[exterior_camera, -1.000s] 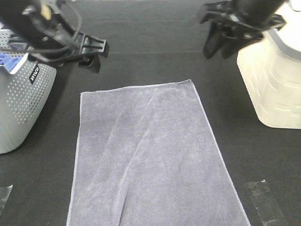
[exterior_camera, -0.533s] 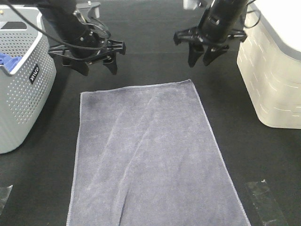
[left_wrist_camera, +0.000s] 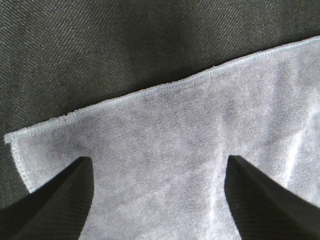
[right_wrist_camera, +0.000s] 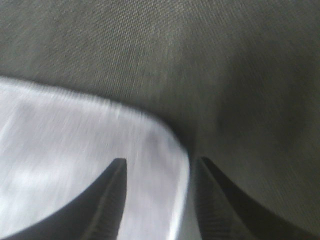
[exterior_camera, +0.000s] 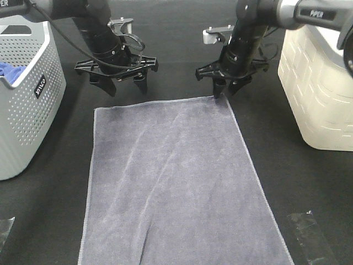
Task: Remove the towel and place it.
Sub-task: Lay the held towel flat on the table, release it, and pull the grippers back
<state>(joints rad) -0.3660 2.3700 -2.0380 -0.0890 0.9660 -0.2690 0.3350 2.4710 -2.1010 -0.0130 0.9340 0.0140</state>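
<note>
Both grippers [exterior_camera: 126,87] [exterior_camera: 225,91] lower, nearer towel [exterior_camera: 176,182].

Both my arms are lower now: left gripper [exterior_camera: 125,87] over the towel's [exterior_camera: 176,182] far edge, right gripper [exterior_camera: 225,91] at its far corner.
</note>
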